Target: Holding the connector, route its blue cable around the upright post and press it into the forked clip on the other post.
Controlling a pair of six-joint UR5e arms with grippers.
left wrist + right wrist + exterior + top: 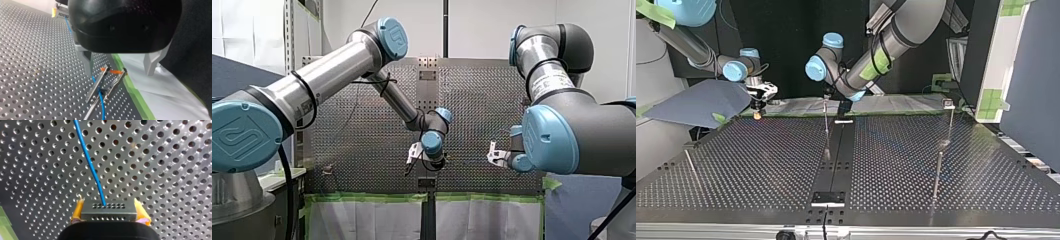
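The connector [108,215] sits squeezed between the yellow pads [78,210] of my right end effector [109,206]. Its blue cable [88,162] runs off over the holey metal bench [162,170]. My left end effector [119,73] hangs open above the forked clip [98,85], near green tape [130,85].

Built of brushed silver tubes and dark grey joints, left arm [332,70] and right arm [562,125] alike, closed with light blue caps [242,134] embossed with a looped logo. Wrapped on the left with thin black cord [384,82] and green tape [880,61]. Tipped with a black left pincer [120,72] on pale metal fingers [86,61], and a right pincer [108,211] with yellow pads [78,208].
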